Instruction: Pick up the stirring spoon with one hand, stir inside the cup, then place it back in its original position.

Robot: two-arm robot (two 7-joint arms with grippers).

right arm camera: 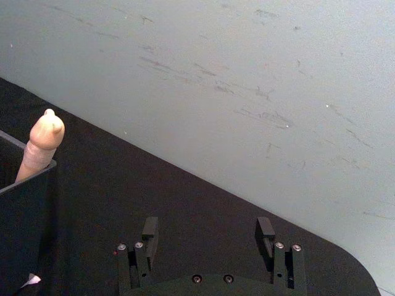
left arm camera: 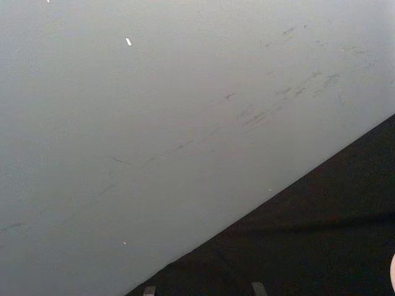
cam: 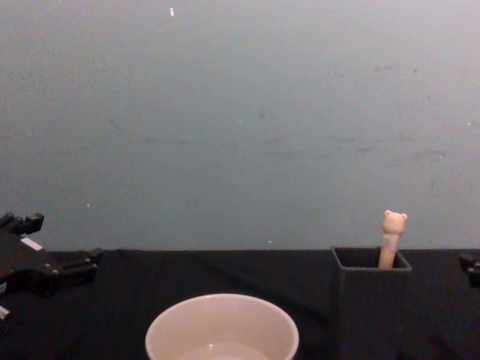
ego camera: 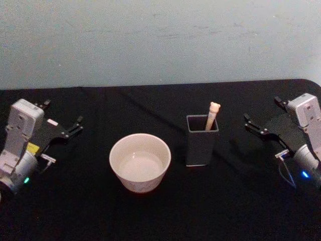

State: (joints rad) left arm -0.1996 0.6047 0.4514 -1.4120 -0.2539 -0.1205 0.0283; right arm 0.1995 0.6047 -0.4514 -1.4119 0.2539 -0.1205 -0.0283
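Note:
The stirring spoon [ego camera: 212, 115] is a pale beige stick with a small bear head, standing upright in a dark grey square holder [ego camera: 202, 143] right of centre. In the right wrist view the spoon [right arm camera: 40, 145] pokes out of the holder [right arm camera: 24, 216]. The cream-white cup [ego camera: 140, 161] sits left of the holder, with a little liquid inside. My left gripper [ego camera: 61, 114] hovers open at the table's left side, well away from the cup. My right gripper [ego camera: 263, 111] is open to the right of the holder, nothing between its fingers [right arm camera: 150, 231]. In the chest view the spoon [cam: 391, 238] rises above the holder's rim.
A black cloth [ego camera: 160, 216] covers the table, and a plain pale wall [ego camera: 160, 40] stands behind its far edge. Open cloth lies between each gripper and the two vessels. The chest view shows the cup [cam: 222, 330] low at centre and the left gripper [cam: 60, 241] at the left edge.

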